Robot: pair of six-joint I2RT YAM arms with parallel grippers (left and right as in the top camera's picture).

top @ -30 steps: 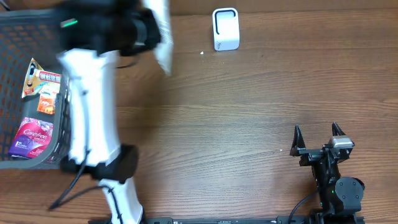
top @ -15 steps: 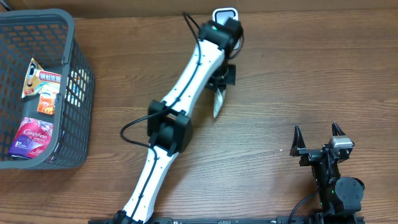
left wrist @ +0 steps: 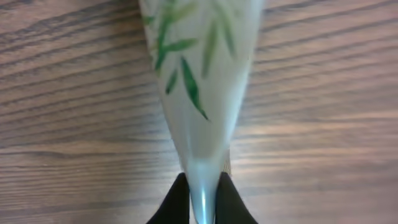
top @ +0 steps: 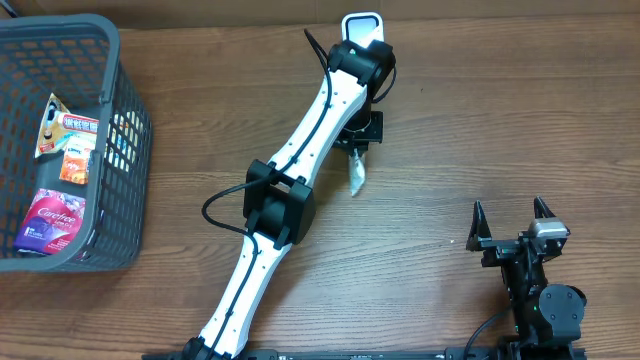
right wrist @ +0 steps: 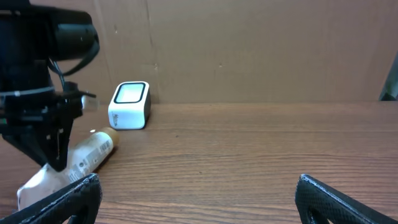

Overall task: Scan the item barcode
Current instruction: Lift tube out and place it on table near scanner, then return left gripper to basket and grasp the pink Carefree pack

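Left gripper [left wrist: 202,194] pinches the leaf-printed tube [left wrist: 199,74] by its flat end, long axis pointing at the scanner [top: 362,28] just beyond; right gripper [top: 510,212], fingers splayed wide, sits well apart.

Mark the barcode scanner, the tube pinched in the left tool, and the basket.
scanner [right wrist: 128,115], right wrist view, on its white side face.
tube [left wrist: 199,93], left wrist view, on the leaf-printed body.
basket [top: 60,21], overhead view, on the far rim.

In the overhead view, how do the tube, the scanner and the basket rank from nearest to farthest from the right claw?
From the right claw:
1. The white tube, mid-table, to its left.
2. The white scanner, at the far edge.
3. The grey basket, far left.
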